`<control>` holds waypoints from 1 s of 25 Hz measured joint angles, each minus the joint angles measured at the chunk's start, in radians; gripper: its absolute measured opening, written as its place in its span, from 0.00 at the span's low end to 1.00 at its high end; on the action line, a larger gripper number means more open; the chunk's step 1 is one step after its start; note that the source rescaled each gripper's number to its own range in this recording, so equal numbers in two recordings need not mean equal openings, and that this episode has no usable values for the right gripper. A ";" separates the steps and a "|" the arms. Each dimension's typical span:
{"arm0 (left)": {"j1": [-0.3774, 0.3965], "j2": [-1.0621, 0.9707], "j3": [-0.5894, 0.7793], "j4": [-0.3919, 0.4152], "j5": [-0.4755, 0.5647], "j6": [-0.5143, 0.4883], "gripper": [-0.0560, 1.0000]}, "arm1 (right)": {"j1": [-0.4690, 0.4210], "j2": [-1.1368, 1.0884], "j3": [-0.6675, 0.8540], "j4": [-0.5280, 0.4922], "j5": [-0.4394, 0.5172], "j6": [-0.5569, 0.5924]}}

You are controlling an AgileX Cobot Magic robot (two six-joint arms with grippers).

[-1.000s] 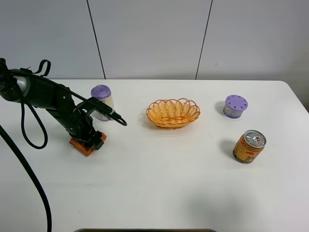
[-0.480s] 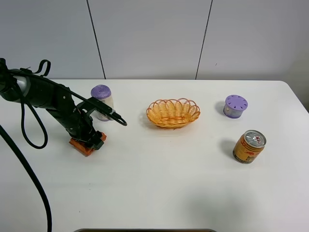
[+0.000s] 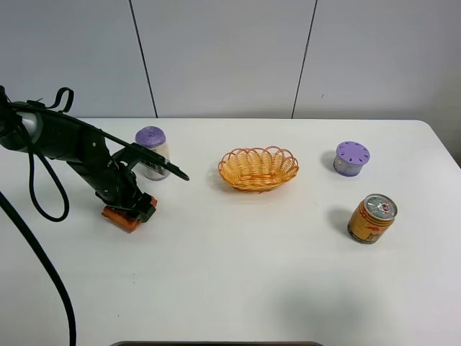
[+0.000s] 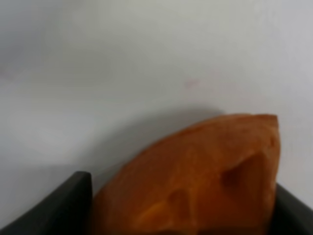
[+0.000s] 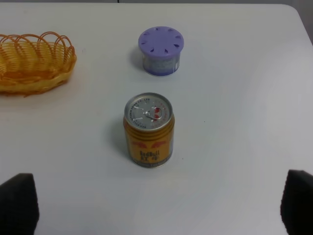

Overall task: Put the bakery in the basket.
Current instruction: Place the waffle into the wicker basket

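Observation:
The bakery [image 3: 117, 216], an orange-brown waffle wedge, lies at the left of the white table under my left gripper [image 3: 134, 208]. In the left wrist view the waffle [image 4: 205, 171] fills the gap between the two dark fingers [image 4: 66, 205], so the left gripper [image 4: 181, 218] is shut on it, low over the table. The wicker basket [image 3: 258, 154] stands empty at the table's middle back, well to the right of the waffle; its edge shows in the right wrist view [image 5: 34, 63]. My right gripper [image 5: 156, 208] is open and empty, out of the high view.
A white jar with a purple lid [image 3: 151, 150] stands just behind the left arm. A purple-lidded container [image 3: 351, 158] [image 5: 160, 50] and a yellow drink can [image 3: 372, 218] [image 5: 148, 129] stand at the right. A black cable loops off the left arm.
The left gripper and the waffle have shifted slightly to the left. Nothing else has moved.

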 joint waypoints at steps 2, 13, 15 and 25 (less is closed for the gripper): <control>0.000 -0.039 0.000 0.000 0.005 -0.006 0.13 | 0.000 0.000 0.000 0.000 0.000 0.000; -0.018 -0.303 0.001 0.002 0.089 -0.095 0.13 | 0.000 0.000 0.000 0.000 0.000 0.000; -0.042 -0.358 0.001 0.002 0.090 -0.125 0.13 | 0.000 0.000 0.000 0.000 0.000 0.000; -0.145 -0.467 0.001 0.002 -0.055 -0.243 0.13 | 0.000 0.000 0.000 0.000 0.000 0.000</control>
